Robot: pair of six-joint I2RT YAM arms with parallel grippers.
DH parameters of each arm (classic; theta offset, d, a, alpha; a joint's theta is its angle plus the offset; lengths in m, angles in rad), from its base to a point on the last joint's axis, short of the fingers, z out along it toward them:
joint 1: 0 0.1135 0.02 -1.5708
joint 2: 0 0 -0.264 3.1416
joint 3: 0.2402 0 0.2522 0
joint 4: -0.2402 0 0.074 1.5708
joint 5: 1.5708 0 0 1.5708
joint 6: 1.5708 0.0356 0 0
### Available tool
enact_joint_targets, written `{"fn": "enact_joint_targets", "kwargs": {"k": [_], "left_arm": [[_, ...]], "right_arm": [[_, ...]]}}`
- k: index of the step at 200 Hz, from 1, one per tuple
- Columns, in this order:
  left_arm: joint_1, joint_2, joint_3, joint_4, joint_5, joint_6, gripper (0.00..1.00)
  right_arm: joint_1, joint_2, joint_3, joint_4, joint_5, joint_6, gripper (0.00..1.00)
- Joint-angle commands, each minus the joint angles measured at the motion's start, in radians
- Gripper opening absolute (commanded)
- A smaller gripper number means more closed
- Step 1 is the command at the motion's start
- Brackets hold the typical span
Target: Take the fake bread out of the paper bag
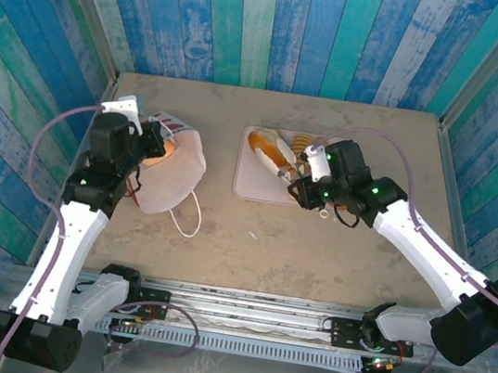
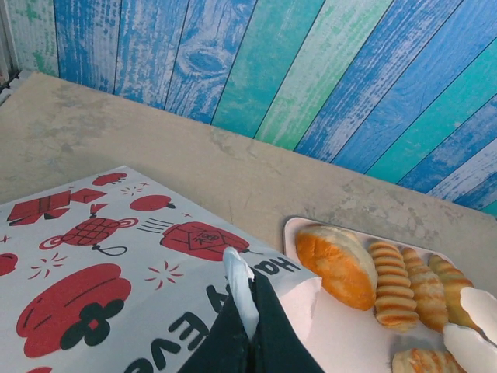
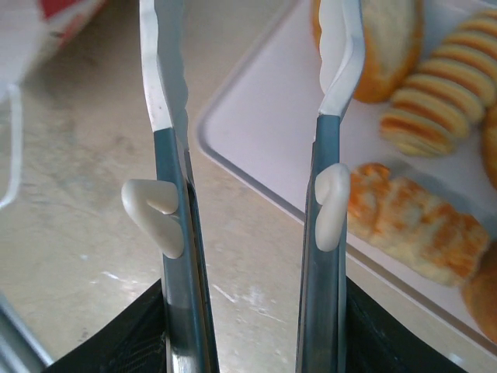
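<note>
- The right gripper (image 3: 248, 62) is seen from just behind; its two long fingers (image 3: 167, 194) stand apart with nothing between them.
- Each finger is grey metal with a white tip and a white hooked tab on its side.
- Below the gap lies the rounded corner of a pale tray (image 3: 264, 116) on a beige table (image 3: 85, 233).
- On the tray, right of the fingers, are a golden bun (image 3: 388, 47), a ridged roll (image 3: 435, 101) and a flaky pastry (image 3: 411, 225).
- Top left shows a corner of the red-and-white paper bag (image 3: 39, 31), with a white string handle (image 3: 14, 155) below it.
</note>
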Motion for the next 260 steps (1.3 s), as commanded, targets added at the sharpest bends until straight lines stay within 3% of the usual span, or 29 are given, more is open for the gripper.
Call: {"fn": "enact_joint_targets", "kwargs": {"k": [1,40,76,101,135,169,198,260], "left_arm": [[-0.002,0.02,-0.007,0.019,-0.002,-0.002,0.0],[-0.002,0.048,-0.01,0.043,0.056,-0.029,0.0],[-0.002,0.105,-0.002,0.021,0.162,-0.016,0.0],[-0.002,0.13,0.009,-0.039,0.175,-0.003,0.0],[-0.002,0.121,-0.024,0.005,0.231,-0.016,0.0],[-0.002,0.134,-0.026,0.027,0.282,-0.029,0.0],[-0.002,0.14,-0.029,0.061,0.349,-0.049,0.0],[-0.002,0.108,-0.061,0.135,0.39,-0.086,0.0]], "right_arm": [[0.0,-0.048,-0.02,0.128,-0.183,-0.015,0.5],[0.0,-0.029,-0.021,0.168,-0.379,-0.019,0.5],[0.033,0.012,-0.021,0.167,-0.328,-0.006,0.49],[0.048,0.038,-0.009,0.165,-0.371,-0.013,0.49],[0.132,0.131,0.027,0.134,-0.395,-0.054,0.49],[0.232,0.259,0.082,0.144,-0.288,-0.02,0.47],[0.291,0.383,0.155,0.205,-0.228,0.072,0.47],[0.302,0.651,0.248,0.521,-0.372,0.466,0.44]]}}
